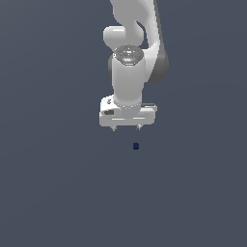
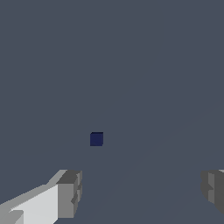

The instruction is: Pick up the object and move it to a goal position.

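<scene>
The object is a tiny dark navy-blue cube point(image 1: 136, 145) lying on the flat grey surface, a little in front of the arm and slightly toward the exterior view's right of its centre. It also shows in the wrist view point(image 2: 96, 139). My white gripper point(image 1: 126, 128) hangs above the surface with its fingers pointing down, and the cube lies apart from it. In the wrist view my gripper point(image 2: 142, 192) is open wide and empty, with one grey fingertip point(image 2: 70, 192) on each side, and the cube lies beyond the fingertips, not between them.
The plain grey surface point(image 1: 58, 193) spreads in all directions with no edge in view. The white arm point(image 1: 130, 43) rises behind the gripper toward the top of the exterior view.
</scene>
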Motion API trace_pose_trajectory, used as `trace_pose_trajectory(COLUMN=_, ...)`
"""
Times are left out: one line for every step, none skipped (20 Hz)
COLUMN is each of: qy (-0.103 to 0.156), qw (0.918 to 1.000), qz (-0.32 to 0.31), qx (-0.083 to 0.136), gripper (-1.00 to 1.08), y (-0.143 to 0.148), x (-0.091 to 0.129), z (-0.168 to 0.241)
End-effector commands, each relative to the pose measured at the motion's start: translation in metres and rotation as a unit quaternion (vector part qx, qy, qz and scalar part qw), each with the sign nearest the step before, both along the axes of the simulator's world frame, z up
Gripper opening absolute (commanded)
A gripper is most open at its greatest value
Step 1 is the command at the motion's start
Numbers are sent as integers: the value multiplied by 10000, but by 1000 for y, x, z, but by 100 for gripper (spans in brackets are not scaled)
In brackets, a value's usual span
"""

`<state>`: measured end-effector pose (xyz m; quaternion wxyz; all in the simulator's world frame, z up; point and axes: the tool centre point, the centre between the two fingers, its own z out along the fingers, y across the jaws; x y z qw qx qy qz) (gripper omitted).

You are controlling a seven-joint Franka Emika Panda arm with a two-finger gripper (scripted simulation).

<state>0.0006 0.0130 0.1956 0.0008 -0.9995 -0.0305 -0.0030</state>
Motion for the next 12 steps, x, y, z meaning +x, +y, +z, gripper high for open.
trace_pose_trajectory(qy=0, qw=10000, qz=0, qx=0, gripper=100, y=0, x=0, z=0)
trace_pose_trajectory(qy=1, qw=10000, qz=-5, qx=-1, gripper=100, y=0, x=0, z=0)
trace_pose_trajectory(qy=4, qw=10000, qz=-20, qx=-5, gripper=100, y=-2, x=0, z=-1)
trace_pose_trajectory(qy=8, qw=10000, qz=-45, qx=-10, gripper=100, y=-4, x=0, z=-1)
trace_pose_trajectory(qy=15, qw=10000, qz=-79, qx=-18, gripper=100, y=-8, x=0, z=-2)
trace_pose_trajectory(qy=23, qw=9999, qz=-123, qx=-28, gripper=100, y=-12, x=-1, z=-3)
trace_pose_trajectory(qy=33, qw=9998, qz=-176, qx=-40, gripper=100, y=-17, x=-1, z=-5)
trace_pose_trajectory(qy=43, qw=9997, qz=-230, qx=-53, gripper=100, y=-22, x=-1, z=-6)
trace_pose_trajectory(qy=51, qw=9996, qz=-274, qx=-63, gripper=100, y=-26, x=-2, z=-7)
trace_pose_trajectory(qy=58, qw=9995, qz=-307, qx=-71, gripper=100, y=-30, x=-2, z=-8)
trace_pose_trajectory(qy=62, qw=9994, qz=-331, qx=-76, gripper=100, y=-32, x=-2, z=-8)
trace_pose_trajectory(qy=64, qw=9994, qz=-345, qx=-79, gripper=100, y=-33, x=-2, z=-8)
